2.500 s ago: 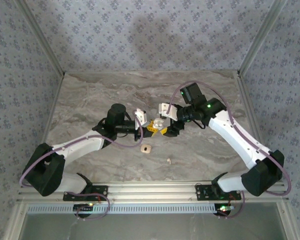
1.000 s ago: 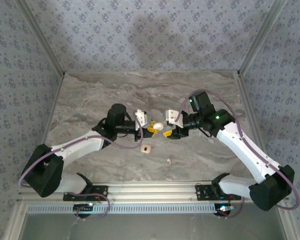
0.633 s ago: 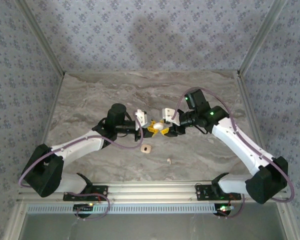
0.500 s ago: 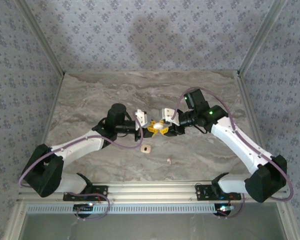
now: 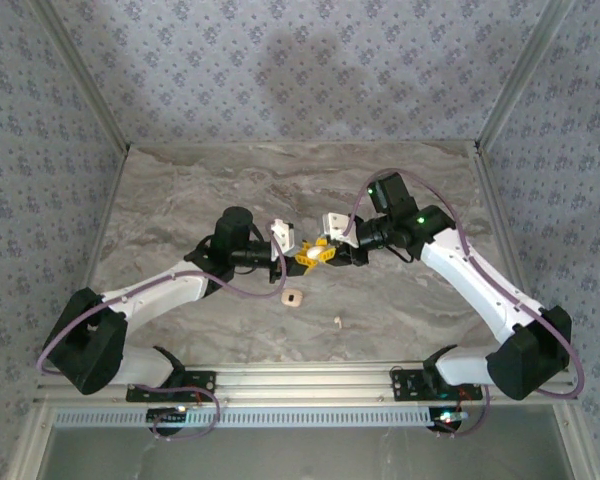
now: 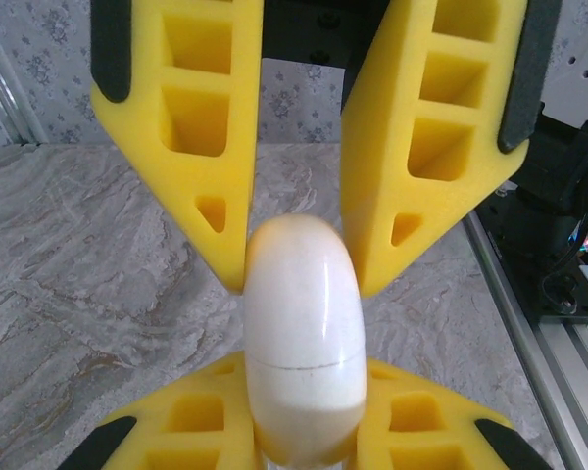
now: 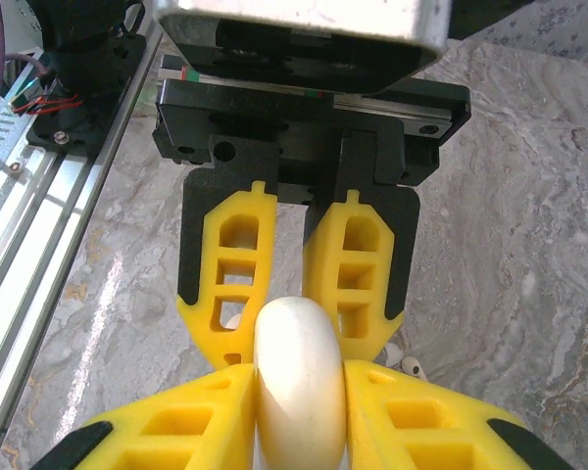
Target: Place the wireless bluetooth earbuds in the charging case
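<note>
Loose earbud [image 5: 337,321]: lower centre of top view, flat on desk [image 5: 180,200], open marble all round, well clear of desk edges; tiny, whitish. White charging case [image 5: 311,256]: mid-frame, egg-shaped, thin seam line, raised off desk. Left end effector [image 5: 302,257] and right end effector [image 5: 323,251] both clenched on it from opposite sides.
</note>
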